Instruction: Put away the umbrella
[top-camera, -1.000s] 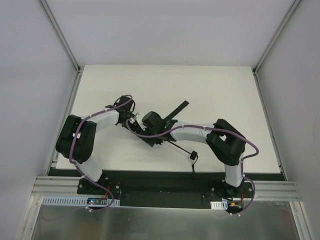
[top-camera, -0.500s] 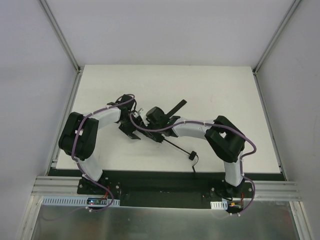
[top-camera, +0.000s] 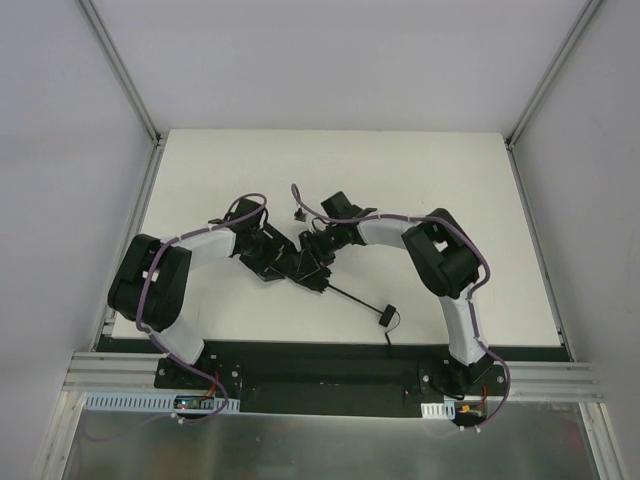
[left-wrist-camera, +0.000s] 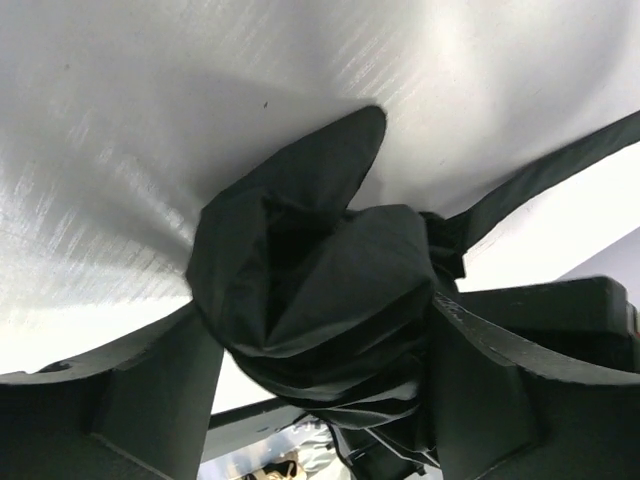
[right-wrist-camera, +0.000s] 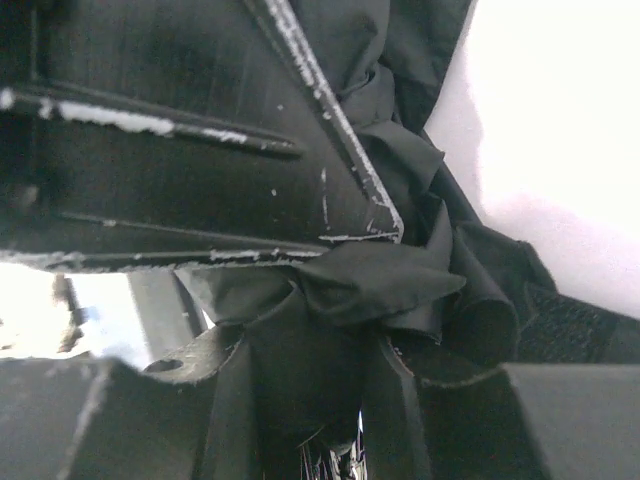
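The umbrella (top-camera: 292, 267) lies bunched on the white table, its thin shaft (top-camera: 350, 298) running down-right to the small knob handle (top-camera: 385, 315) with its cord. My left gripper (top-camera: 264, 254) is at the bundle's left end. In the left wrist view the black fabric (left-wrist-camera: 320, 290) fills the gap between its fingers (left-wrist-camera: 160, 400), and my left gripper (left-wrist-camera: 320, 345) is closing on it. My right gripper (top-camera: 316, 247) comes in from the right. In the right wrist view it (right-wrist-camera: 305, 385) is clamped on folded fabric (right-wrist-camera: 380, 285) close to the left gripper's body (right-wrist-camera: 170, 140).
The white table (top-camera: 450, 180) is bounded by metal frame rails at both sides and the front. Purple cables loop over both arms, one (top-camera: 297, 200) rising behind the bundle. The black base plate (top-camera: 320, 365) runs along the near edge.
The right arm's wrist has moved back and its gripper now comes at the bundle from the right. The fabric strip that stuck out up-right no longer shows. The left gripper has hardly moved.
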